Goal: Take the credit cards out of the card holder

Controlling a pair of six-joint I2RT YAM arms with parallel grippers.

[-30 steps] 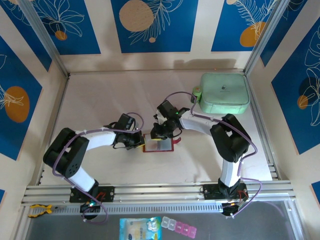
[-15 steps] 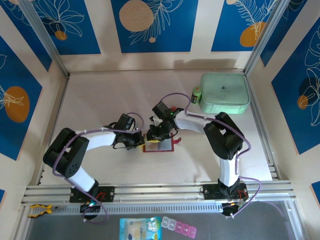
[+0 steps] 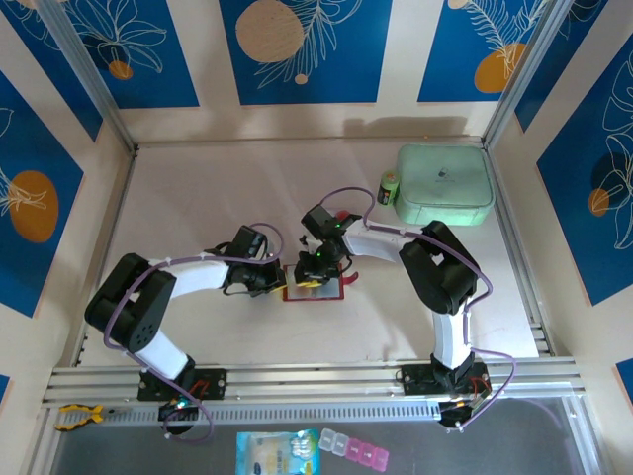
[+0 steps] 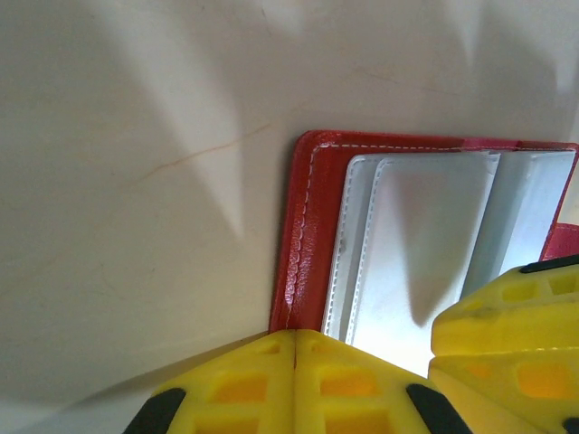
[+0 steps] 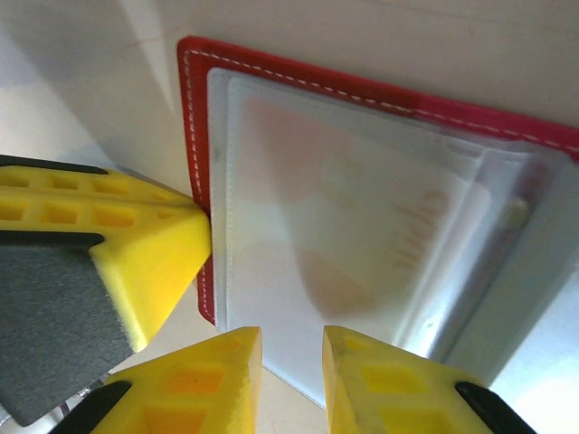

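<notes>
The red card holder (image 3: 326,290) lies open on the table between both arms. In the left wrist view its red stitched border (image 4: 303,235) and greyish clear pockets (image 4: 425,235) run under my left gripper (image 4: 296,342), which is shut with its tips resting on the holder's left edge. My right gripper (image 5: 292,342) hovers over the near edge of the clear pocket (image 5: 271,271), jaws a narrow gap apart with nothing between them. A credit card (image 5: 380,208) with faint lettering shows through the pocket, still inside. The left gripper's finger (image 5: 136,253) touches the red border (image 5: 194,136).
A big mint green case (image 3: 444,184) sits at the back right with a small green object (image 3: 390,186) beside it. Metal frame rails line the table sides. A packet (image 3: 279,453) and a pill box (image 3: 354,450) lie in front of the arm bases.
My right gripper has shifted slightly left and nearer over the card holder and its jaws have parted a little. The left gripper has stayed shut on the holder's edge.
</notes>
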